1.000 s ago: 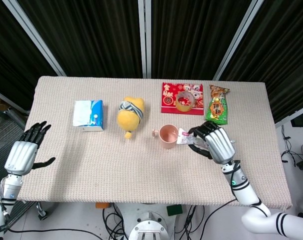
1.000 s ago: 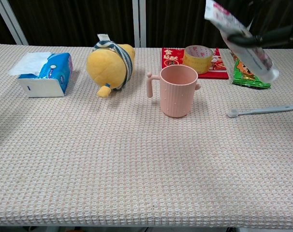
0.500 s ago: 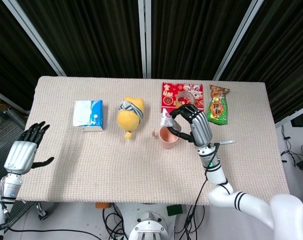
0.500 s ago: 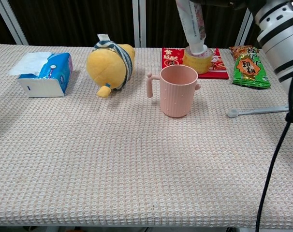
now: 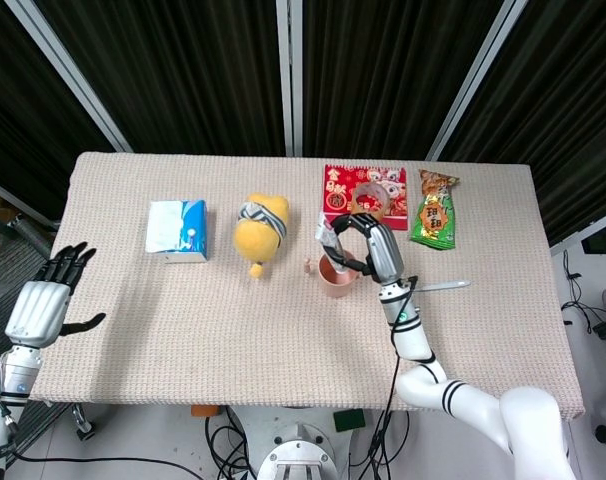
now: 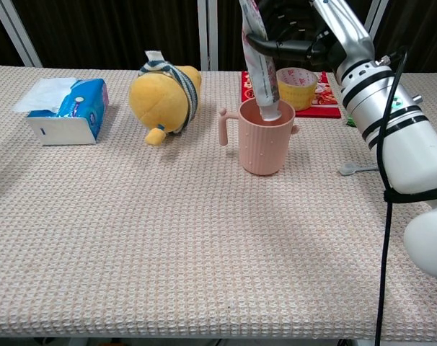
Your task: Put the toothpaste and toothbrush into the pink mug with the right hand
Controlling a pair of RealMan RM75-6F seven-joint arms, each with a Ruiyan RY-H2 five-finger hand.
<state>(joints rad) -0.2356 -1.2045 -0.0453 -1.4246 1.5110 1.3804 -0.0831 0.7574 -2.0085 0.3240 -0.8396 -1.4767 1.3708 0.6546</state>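
Left hand (image 5: 45, 305) hangs off the surface's (image 5: 183, 330) left edge near the front corner, fingers spread apart, holding nothing.

Tissue pack (image 5: 176, 230), blue and white, sits on the left part of the surface, toward the back; white tissue sticks out of it in the chest view (image 6: 65, 108).

Yellow plush toy (image 5: 259, 230) with a striped scarf lies right of the tissue pack, a little left of mid-surface (image 6: 164, 94).

Pink mug (image 6: 265, 135) stands upright near the middle of the surface, handle pointing left toward the plush. Head view shows it partly covered by the hand (image 5: 332, 276).

Toothpaste (image 6: 259, 58) tube is held roughly upright, leaning slightly, cap end down and inside the mug's mouth, cap just below the rim. Cannot tell if it touches the mug's bottom. Top of the tube also shows in the head view (image 5: 328, 240).

Right hand (image 5: 368, 250) is over the mug, fingers (image 6: 290, 47) wrapped around the tube's upper part, gripping it.

Red printed card (image 5: 364, 185) lies at the back of the surface behind the mug, with a yellow tape roll (image 6: 296, 78) on it.

Green snack packet (image 5: 435, 210) lies right of the card, toward the back right.

Toothbrush (image 5: 443, 286) lies flat on the surface right of the mug, well apart from it; head end shows past the arm in the chest view (image 6: 357, 169).
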